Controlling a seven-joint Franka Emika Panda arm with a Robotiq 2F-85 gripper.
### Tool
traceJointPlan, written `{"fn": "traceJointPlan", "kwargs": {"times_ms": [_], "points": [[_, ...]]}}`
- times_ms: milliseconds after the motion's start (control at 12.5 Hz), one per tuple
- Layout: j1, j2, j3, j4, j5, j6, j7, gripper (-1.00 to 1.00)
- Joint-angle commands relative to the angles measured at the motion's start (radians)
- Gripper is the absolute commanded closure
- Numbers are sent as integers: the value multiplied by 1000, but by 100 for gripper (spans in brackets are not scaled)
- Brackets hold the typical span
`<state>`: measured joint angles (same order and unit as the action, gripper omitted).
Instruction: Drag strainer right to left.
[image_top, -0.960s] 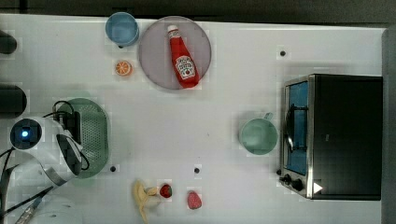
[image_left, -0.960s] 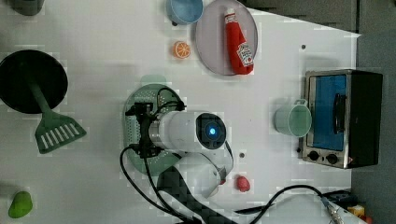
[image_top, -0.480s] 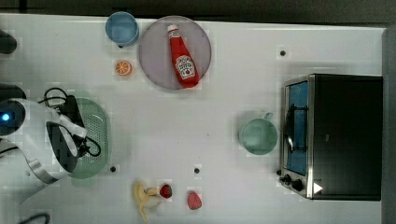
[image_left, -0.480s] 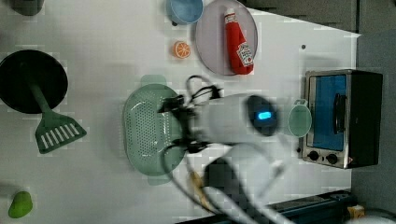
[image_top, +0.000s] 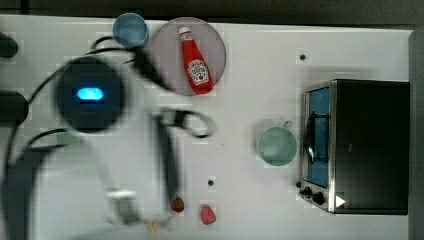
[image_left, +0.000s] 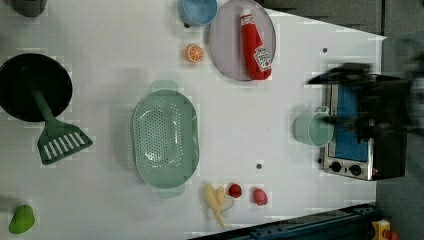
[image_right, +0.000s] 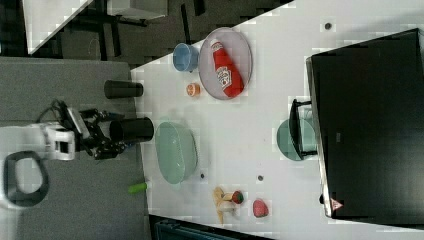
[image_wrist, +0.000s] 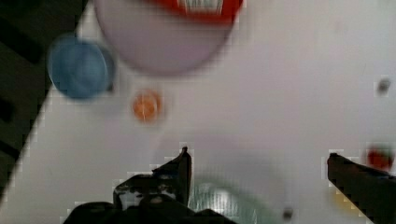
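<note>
The strainer (image_left: 166, 137) sits free toward the left view's left, between spatula (image_left: 56, 141) and mug (image_left: 312, 128), the gripper (image_wrist: 257, 168) empty, fingers apart, so the drag looks done.

text: none legible | ketchup bottle (image_left: 255, 45) label: unreadable | oven (image_right: 367, 130) sticker: warning triangle

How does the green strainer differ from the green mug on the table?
The strainer is an oval basket with a dotted, perforated bottom; the mug is round with a plain inside. The strainer is clearly larger than the mug. The strainer has small tabs at both ends, while the mug has one side handle. Both are pale green and sit open side up.
</note>
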<state>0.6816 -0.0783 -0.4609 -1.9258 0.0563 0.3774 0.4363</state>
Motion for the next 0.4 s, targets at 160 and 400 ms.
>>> {"fn": "traceJointPlan", "kwargs": {"times_ms": [160, 400], "points": [[-89, -91, -170, 13, -173, -155, -297, -100], [-89, -174, -187, 7, -225, -205, -334, -100]]}}
